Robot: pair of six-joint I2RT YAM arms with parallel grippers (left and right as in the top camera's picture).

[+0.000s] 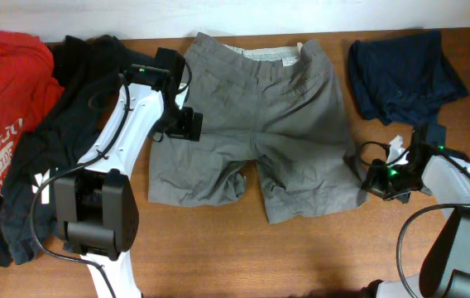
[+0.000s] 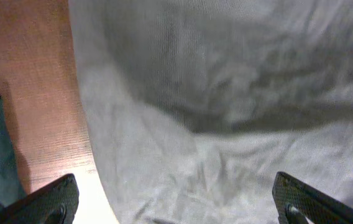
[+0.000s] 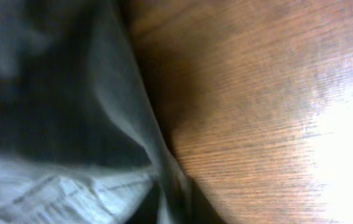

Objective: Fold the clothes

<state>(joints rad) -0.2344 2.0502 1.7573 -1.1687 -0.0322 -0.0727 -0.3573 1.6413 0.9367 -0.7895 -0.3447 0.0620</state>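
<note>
The grey-khaki shorts (image 1: 251, 124) are laid lengthwise, waistband at the far edge of the desk (image 1: 218, 248). The left pincer (image 1: 187, 126) is spread wide; the right pincer (image 1: 376, 180) is nearly shut.

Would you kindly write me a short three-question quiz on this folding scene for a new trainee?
1. Multiple choice: the shorts lie with their waistband on which side? A far side; B near side; C left side.
2. True or false: the left pincer stands wide open over the shorts.
3. Fill in: the right pincer sits at the outer edge of the shorts' ____ leg.
Key: 1 A; 2 true; 3 right.
</note>
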